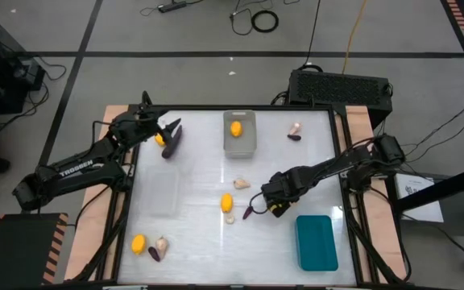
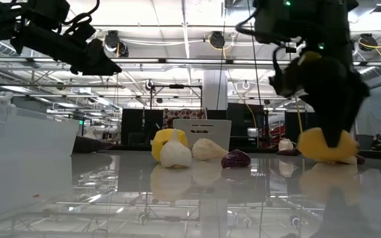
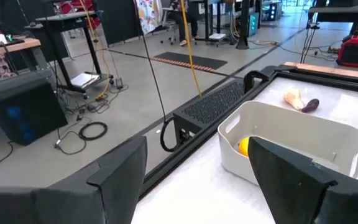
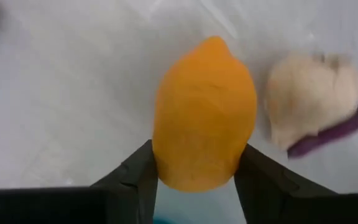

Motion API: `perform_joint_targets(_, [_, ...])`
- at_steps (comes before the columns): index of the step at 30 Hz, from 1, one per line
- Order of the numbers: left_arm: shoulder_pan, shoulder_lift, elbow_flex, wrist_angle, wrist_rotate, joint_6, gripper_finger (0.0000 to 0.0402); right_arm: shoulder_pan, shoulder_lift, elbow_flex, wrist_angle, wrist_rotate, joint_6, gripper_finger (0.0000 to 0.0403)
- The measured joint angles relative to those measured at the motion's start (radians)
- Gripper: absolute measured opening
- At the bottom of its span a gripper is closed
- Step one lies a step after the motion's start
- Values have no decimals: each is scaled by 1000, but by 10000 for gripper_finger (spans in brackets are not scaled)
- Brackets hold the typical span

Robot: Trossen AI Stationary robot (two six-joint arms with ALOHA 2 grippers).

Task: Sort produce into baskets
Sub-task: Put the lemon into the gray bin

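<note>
Lemon (image 4: 205, 115) is clamped by right gripper (image 4: 194, 163) mid-table; left gripper (image 3: 197, 168) is held open, empty. One fruit is binned in grey basket (image 1: 240, 143); approx. fourteen items are left.

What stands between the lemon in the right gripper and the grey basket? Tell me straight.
Nothing visible does. The right gripper is shut on the lemon, and only bare tabletop lies between it and the grey basket. A garlic bulb sits just to the side of that line.
</note>
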Motion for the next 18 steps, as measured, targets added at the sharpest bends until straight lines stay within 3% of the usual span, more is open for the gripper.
perform_joint_targets(6, [0, 0, 0, -31, 1, -1, 287, -56, 0, 136, 0, 16, -194, 171])
perform_joint_targets(14, [0, 0, 0, -49, 4, -1, 287, -163, 0, 282, 127, 369, -502, 195])
perform_joint_targets(18, [0, 0, 0, -52, 6, -1, 287, -231, 0, 271, 307, 396, -637, 189])
